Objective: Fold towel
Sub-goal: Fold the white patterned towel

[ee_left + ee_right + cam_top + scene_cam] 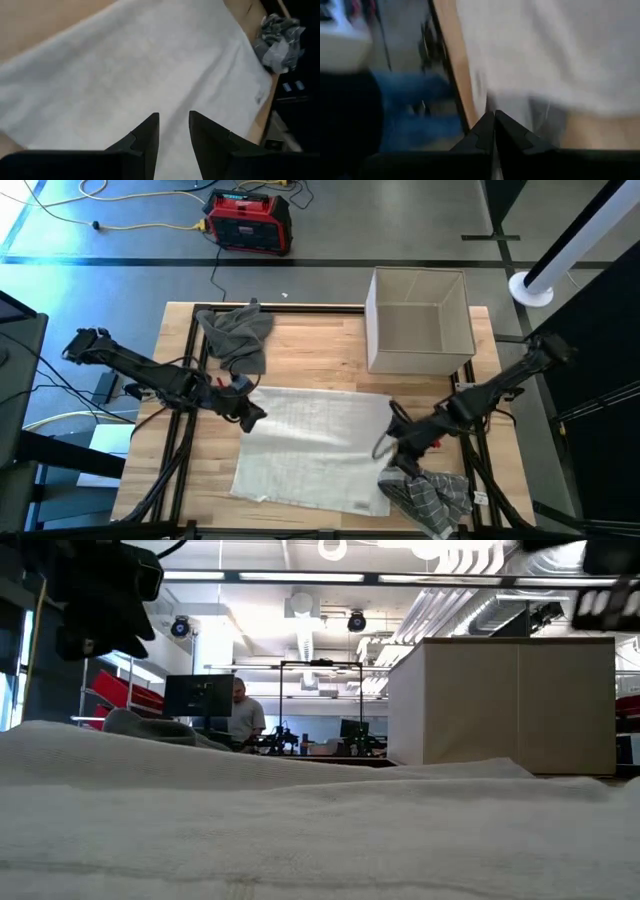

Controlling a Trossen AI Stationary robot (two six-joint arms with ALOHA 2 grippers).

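One pale white cloth towel [315, 445] lies flat mid-table, its long axis running left to right. The left gripper [252, 414], fingers slightly parted and empty, hovers at its far-left corner; the right gripper [393, 442], fingers closed, meets its right edge.

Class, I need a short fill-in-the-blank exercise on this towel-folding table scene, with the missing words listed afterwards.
1. The white towel lies spread ____ on the wooden table.
2. The open box stands at the table's far ____ corner.
3. The crumpled grey cloth lies near the ____ arm.
4. The left hand has its fingers ____.

Missing words: flat; right; left; open
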